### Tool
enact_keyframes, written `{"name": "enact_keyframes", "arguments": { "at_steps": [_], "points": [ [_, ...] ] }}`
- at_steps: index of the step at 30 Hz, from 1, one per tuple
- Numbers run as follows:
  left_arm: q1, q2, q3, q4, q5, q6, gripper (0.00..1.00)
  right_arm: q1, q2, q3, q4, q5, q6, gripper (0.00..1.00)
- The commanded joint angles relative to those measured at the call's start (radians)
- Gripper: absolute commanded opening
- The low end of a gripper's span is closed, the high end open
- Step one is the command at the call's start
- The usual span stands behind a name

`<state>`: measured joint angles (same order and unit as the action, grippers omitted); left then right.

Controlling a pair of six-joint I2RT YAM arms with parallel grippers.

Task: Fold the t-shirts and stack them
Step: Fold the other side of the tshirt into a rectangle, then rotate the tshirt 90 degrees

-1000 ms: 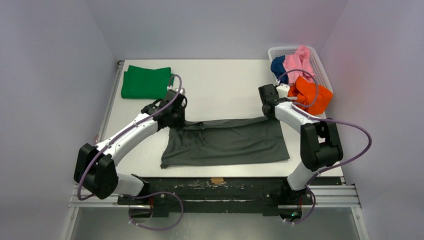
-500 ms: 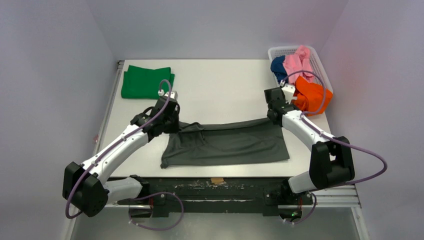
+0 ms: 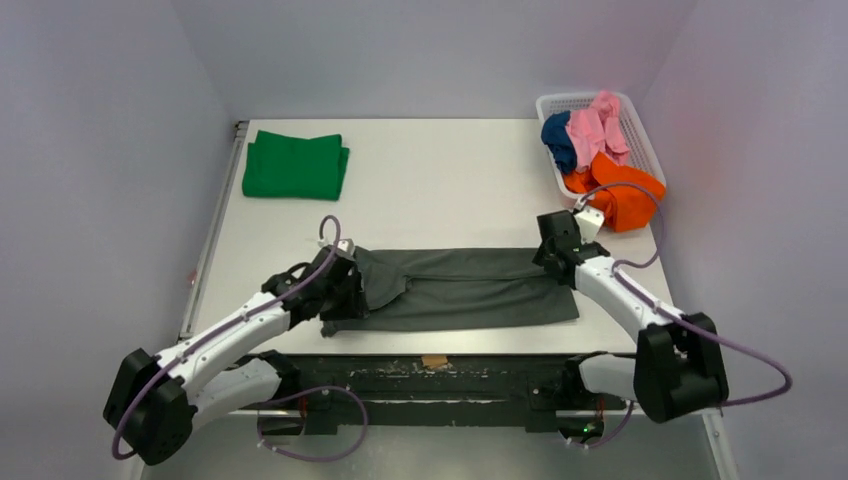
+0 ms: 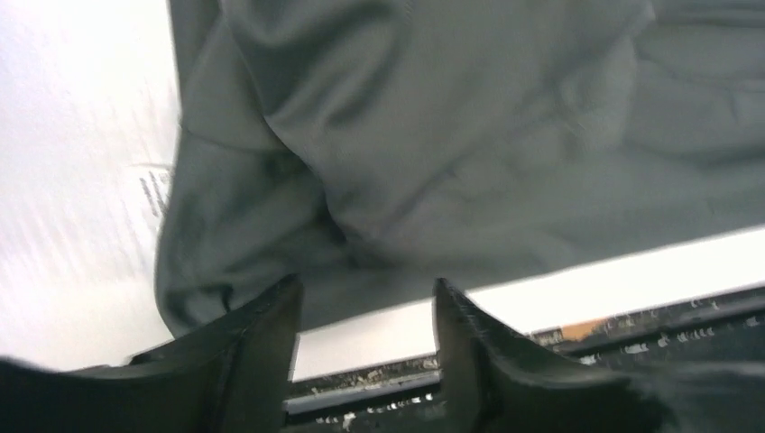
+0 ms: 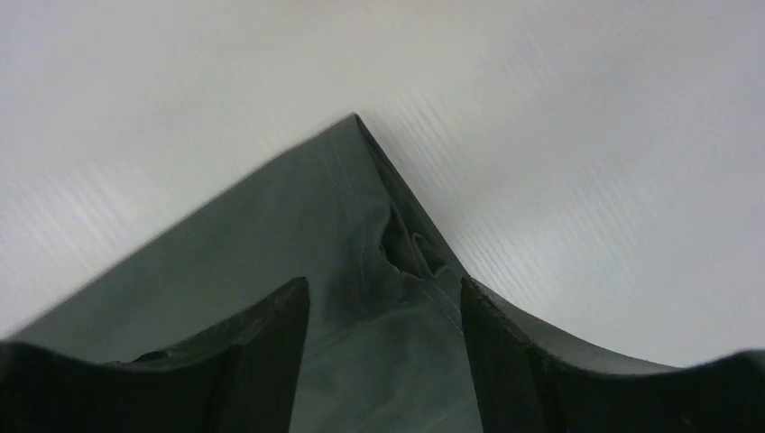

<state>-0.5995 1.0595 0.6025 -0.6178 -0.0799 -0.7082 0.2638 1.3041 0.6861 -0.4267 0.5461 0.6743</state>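
On the table [image 3: 450, 170], the grey shirt [image 3: 470, 290] has been folded forward. Left gripper [image 4: 365, 293] and right gripper [image 5: 383, 289] are spread wide, gripping nothing, cloth at their fingertips; 1 fold done.

The right claw [image 5: 383, 298], fingers parted, straddles a dark grey t-shirt [image 5: 289, 212] corner.

The widest free room is the bare middle of the counter [image 3: 450, 190], between the folded green t-shirt [image 3: 295, 165] in the far left corner and the white lattice basket [image 3: 646, 140] in the far right corner. Nearer, the dark grey t-shirt [image 3: 460, 290] lies flat as a long strip, with the left end effector [image 3: 345, 298] at its left end and the right end effector [image 3: 552, 260] at its right end. The orange t-shirt [image 3: 620, 200] spills over the basket's near rim, close to the right arm [image 3: 612, 292].
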Motion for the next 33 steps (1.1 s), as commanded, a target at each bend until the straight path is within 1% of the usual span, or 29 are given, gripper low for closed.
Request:
{"name": "enact_keyframes", "arguments": {
  "at_steps": [1,2,4,5,6,7,8,9,11,13,16,18,20,22,24,27,29,32,33],
  "points": [
    [-0.046,-0.166,-0.014,-0.019,0.034,-0.059,0.65,0.005,-0.184,0.031,-0.021,0.014,0.118,0.66],
    [-0.046,-0.187,-0.004,-0.028,0.028,-0.056,0.75,0.004,-0.215,0.039,-0.028,0.007,0.119,0.71],
    [-0.048,-0.209,0.024,-0.03,0.0,-0.049,0.89,0.004,-0.26,0.046,-0.013,-0.044,0.095,0.74],
    [-0.046,-0.206,0.049,-0.024,-0.008,-0.042,0.95,0.004,-0.273,0.044,0.014,-0.084,0.073,0.78],
    [-0.047,-0.193,0.068,-0.012,-0.008,-0.032,0.99,0.005,-0.281,0.038,0.046,-0.135,0.047,0.79],
    [-0.047,-0.172,0.09,0.009,-0.004,-0.027,1.0,0.004,-0.28,0.026,0.097,-0.194,0.007,0.79],
    [-0.046,-0.146,0.108,0.047,0.007,-0.023,1.0,0.005,-0.27,0.012,0.177,-0.255,-0.029,0.83],
    [-0.047,-0.111,0.126,0.08,0.019,-0.022,1.0,0.005,-0.25,0.005,0.213,-0.317,-0.048,0.84],
    [-0.047,-0.023,0.153,0.135,0.045,-0.025,1.0,0.005,-0.187,0.009,0.278,-0.444,-0.086,0.85],
    [-0.046,0.067,0.169,0.17,0.046,-0.042,1.0,0.005,-0.089,0.02,0.329,-0.518,-0.097,0.85],
    [-0.034,0.201,0.162,0.234,0.062,-0.077,1.0,0.004,0.04,0.043,0.374,-0.574,-0.102,0.85],
    [0.002,0.298,0.163,0.274,0.074,-0.101,1.0,0.005,0.111,0.048,0.4,-0.582,-0.098,0.85],
    [0.051,0.398,0.18,0.313,0.147,-0.126,1.0,0.004,0.167,0.053,0.4,-0.586,-0.091,0.84],
    [0.087,0.486,0.205,0.361,0.194,-0.142,1.0,0.007,0.194,0.042,0.392,-0.597,-0.08,0.83],
    [0.113,0.582,0.254,0.397,0.185,-0.153,1.0,0.016,0.187,0.012,0.386,-0.588,-0.065,0.82],
    [0.146,0.713,0.415,0.355,0.196,-0.164,1.0,0.03,0.158,-0.026,0.352,-0.578,-0.027,0.83],
    [0.147,0.812,0.551,0.33,0.153,-0.169,1.0,0.049,0.135,-0.054,0.338,-0.579,-0.006,0.83],
    [0.154,1.015,0.84,0.18,0.132,-0.175,1.0,0.106,0.094,-0.089,0.278,-0.568,0.017,0.83],
    [0.151,1.063,0.952,0.075,0.093,-0.204,1.0,0.132,0.069,-0.105,0.261,-0.564,0.026,0.83]
  ]
}}
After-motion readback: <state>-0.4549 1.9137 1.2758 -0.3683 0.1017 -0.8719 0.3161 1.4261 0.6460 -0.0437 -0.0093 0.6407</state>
